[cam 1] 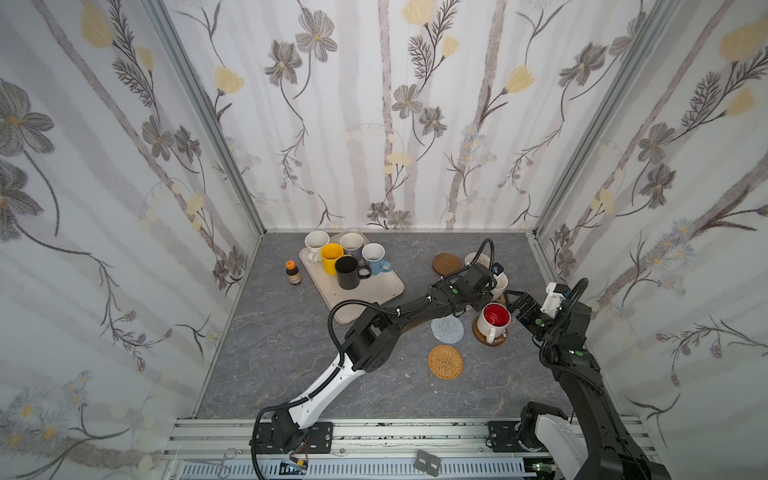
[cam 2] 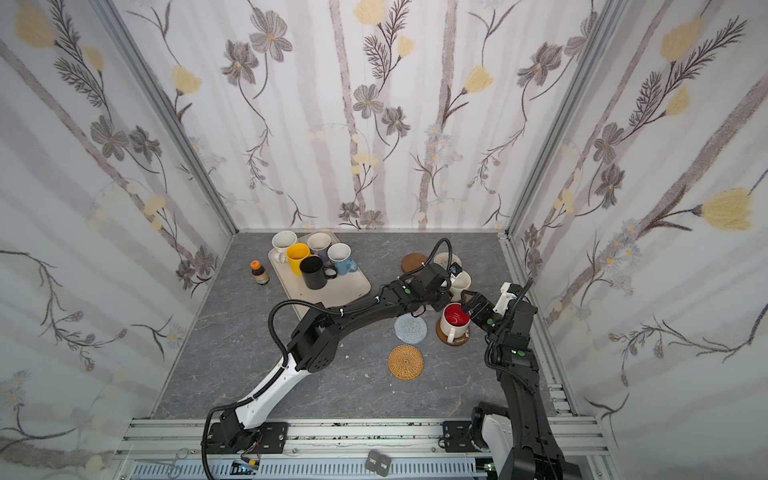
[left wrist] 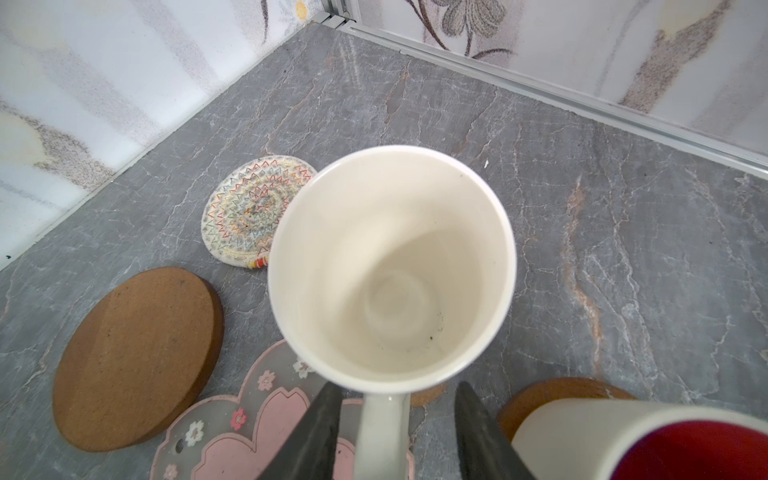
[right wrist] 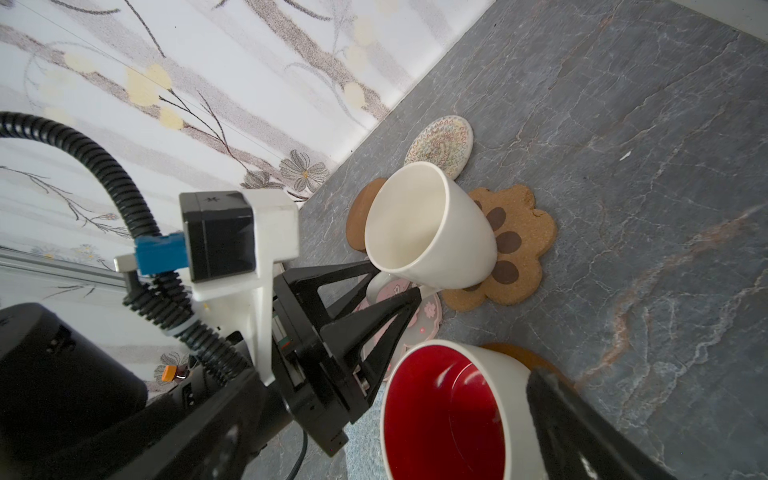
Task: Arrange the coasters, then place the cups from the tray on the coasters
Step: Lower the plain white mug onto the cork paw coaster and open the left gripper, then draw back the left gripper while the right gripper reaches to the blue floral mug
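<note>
Left fingers [left wrist: 316, 436] part-open astride white mug [left wrist: 390, 266] handle, seemingly clear; right fingers [right wrist: 582, 428] wide, empty, beside red-lined mug [right wrist: 449, 415].

Cups [cam 1: 348, 272] on tray [cam 1: 374, 293] — bottle [cam 1: 294, 272] just left.

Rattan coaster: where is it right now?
In both top views the rattan coaster lies bare right of centre, nearest the front, directly in front of the grey-blue crochet coaster, front-left of the red-lined mug.

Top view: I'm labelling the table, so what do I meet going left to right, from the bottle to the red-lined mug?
bottle → tray → rattan coaster → red-lined mug
</note>
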